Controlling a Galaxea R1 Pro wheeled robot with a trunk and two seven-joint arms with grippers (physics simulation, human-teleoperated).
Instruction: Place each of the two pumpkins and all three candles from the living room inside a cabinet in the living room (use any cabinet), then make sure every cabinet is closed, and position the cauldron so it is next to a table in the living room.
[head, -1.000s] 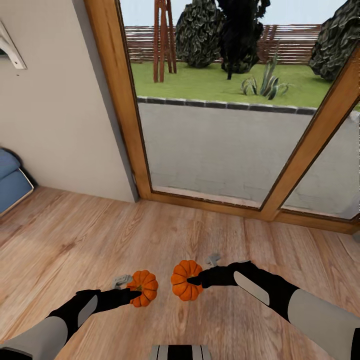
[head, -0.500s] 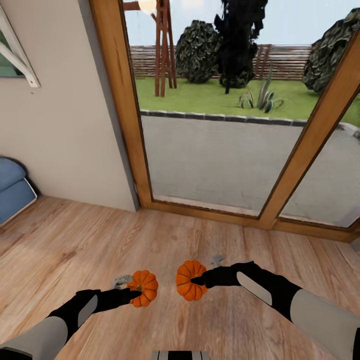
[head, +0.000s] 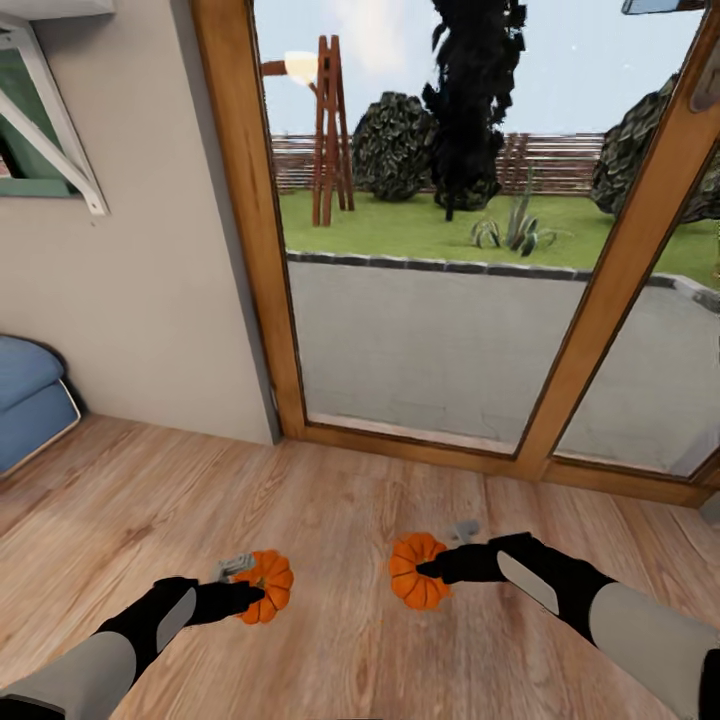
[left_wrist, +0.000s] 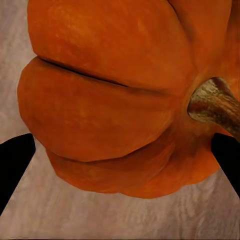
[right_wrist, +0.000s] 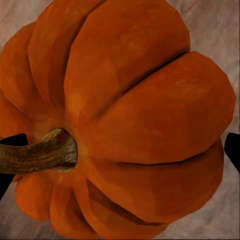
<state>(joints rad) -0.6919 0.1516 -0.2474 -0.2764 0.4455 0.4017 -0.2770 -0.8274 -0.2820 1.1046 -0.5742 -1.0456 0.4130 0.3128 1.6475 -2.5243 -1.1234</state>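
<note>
You are carrying a pumpkin (head: 265, 585) in your left gripper (head: 248, 594) and another pumpkin (head: 416, 584) in your right gripper (head: 432, 572) above the wooden floor (head: 330, 500); turning sharply is risking either slipping loose

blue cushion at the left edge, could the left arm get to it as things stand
Probably not. The left gripper is shut on a pumpkin, so it has no free grasp, and the blue cushion lies well off to the side against the wall, beyond where the arm now points.
</note>
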